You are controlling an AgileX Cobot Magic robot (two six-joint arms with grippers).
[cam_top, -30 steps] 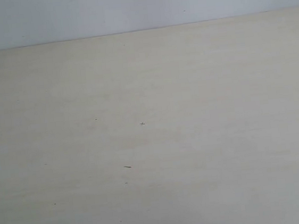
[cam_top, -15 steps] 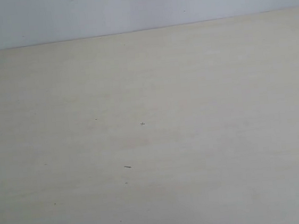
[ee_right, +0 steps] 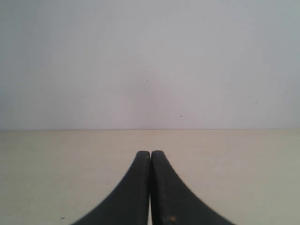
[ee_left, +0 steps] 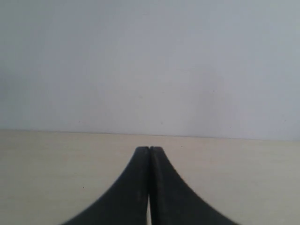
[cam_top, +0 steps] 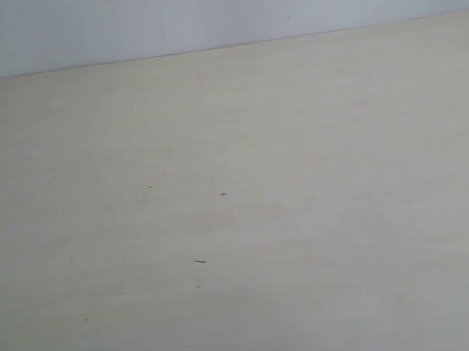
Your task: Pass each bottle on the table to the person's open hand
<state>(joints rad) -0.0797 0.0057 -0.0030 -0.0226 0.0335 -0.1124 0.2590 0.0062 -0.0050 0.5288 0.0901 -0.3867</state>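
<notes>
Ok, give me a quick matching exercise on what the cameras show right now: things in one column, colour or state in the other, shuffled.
1. table
2. wall
3. left gripper
4. dark speck

A. black, shut
B. pale grey, behind the table's far edge
C. tiny mark lying on the tabletop
D. pale beige wood grain

Pairs: 1-D, 2-B, 3-A, 4-C
</notes>
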